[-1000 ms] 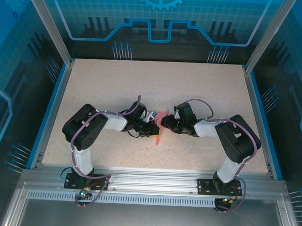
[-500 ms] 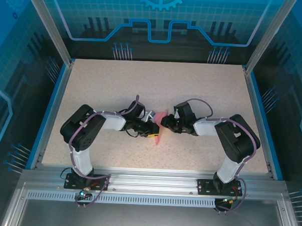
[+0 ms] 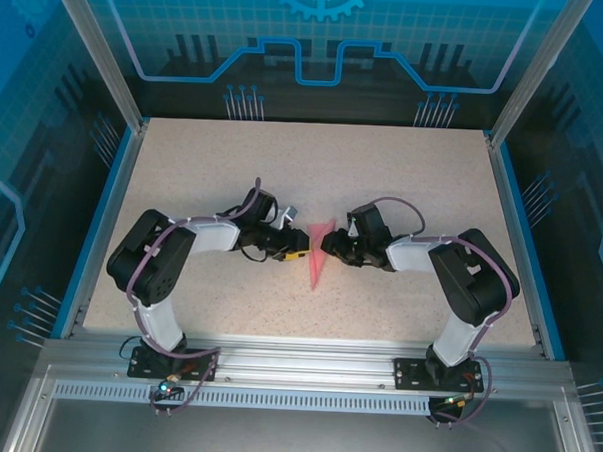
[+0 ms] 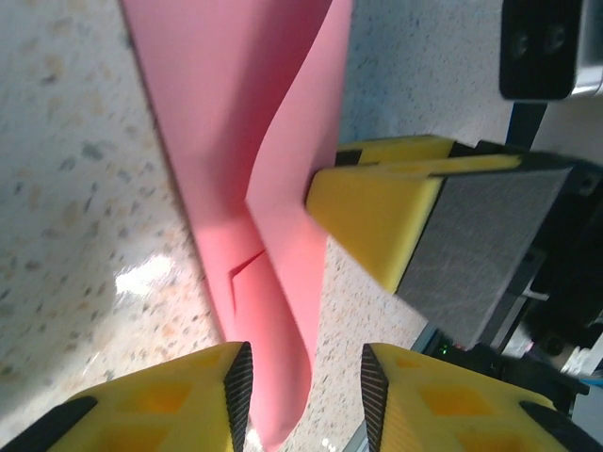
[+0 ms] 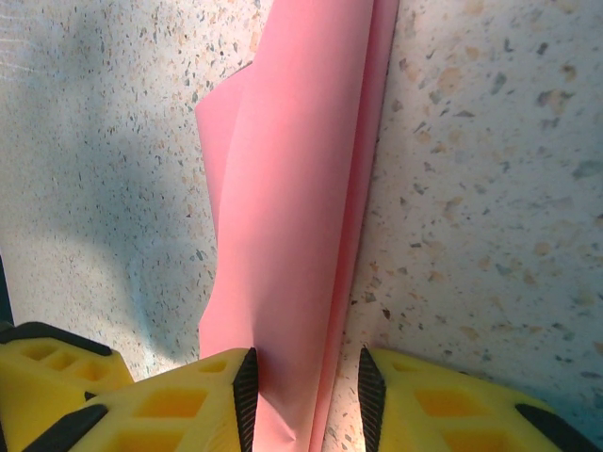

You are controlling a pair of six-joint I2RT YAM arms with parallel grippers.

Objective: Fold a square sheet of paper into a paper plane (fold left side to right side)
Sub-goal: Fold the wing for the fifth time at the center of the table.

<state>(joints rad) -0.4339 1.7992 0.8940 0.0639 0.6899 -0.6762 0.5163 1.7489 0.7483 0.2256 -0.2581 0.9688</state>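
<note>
Left gripper (image 3: pixel 299 254), jaws apart, sits low and pulled back leftward off the salmon-pink folded paper dart (image 3: pixel 317 259); I can't tell whether right gripper (image 3: pixel 327 243) grips it.

The left pincer (image 3: pixel 296 254) has released the paper plane (image 3: pixel 318 252) and withdrawn to the left. Its jaws, previously closed over the paper, now stand apart just beside the paper's left edge. The left arm (image 3: pixel 150 264) has swung its elbow outward, toward the left side of the tabletop (image 3: pixel 384 180). The paper plane, earlier partly covered by that pincer, now lies exposed as a narrow dart, its tip pointing toward the arm bases.
</note>
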